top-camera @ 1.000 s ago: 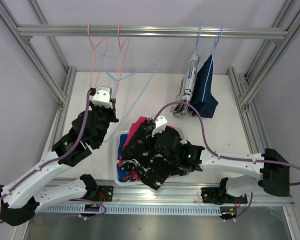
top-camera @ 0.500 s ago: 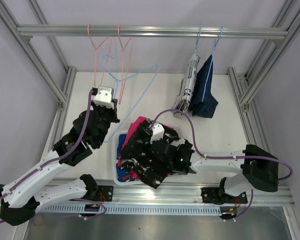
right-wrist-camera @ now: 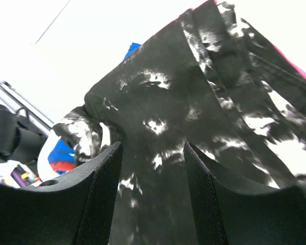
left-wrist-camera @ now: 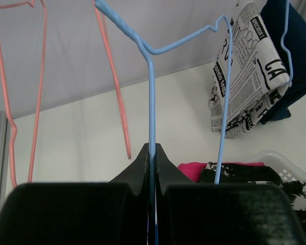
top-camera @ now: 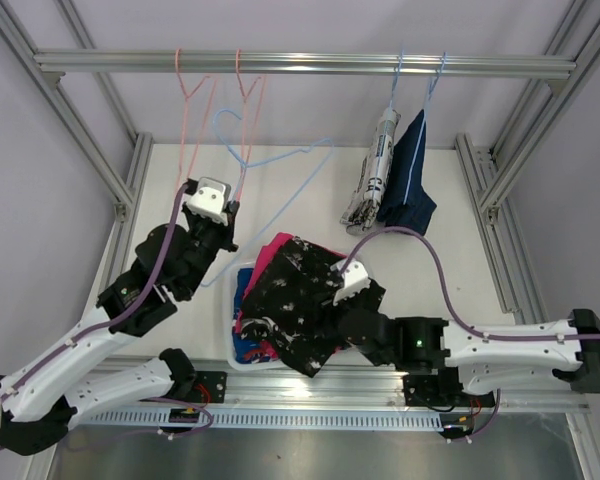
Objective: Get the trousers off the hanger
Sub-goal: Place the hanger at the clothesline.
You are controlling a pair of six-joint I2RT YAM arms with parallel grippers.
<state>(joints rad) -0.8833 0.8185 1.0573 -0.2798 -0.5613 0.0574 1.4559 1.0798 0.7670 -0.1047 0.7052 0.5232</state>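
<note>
Black white-patterned trousers (top-camera: 295,300): heaped over pink trousers (top-camera: 270,255) and blue trousers (top-camera: 248,345) in basket (top-camera: 236,362), bench near edge. White-print trousers (top-camera: 375,175), denim trousers (top-camera: 408,180): hanging, far right. Left claw (left-wrist-camera: 152,153): clamped on blue hanger (left-wrist-camera: 151,92). Right claw (right-wrist-camera: 152,148): parted, empty, over the black pair.

A white tabletop (top-camera: 280,190) lay inside a frame (top-camera: 475,180) of silver aluminium bars, with one long rail (top-camera: 300,65) crossing overhead at the far side. Pale lilac walls (top-camera: 40,220) closed it in. The light was soft and even, the shadows faint.
</note>
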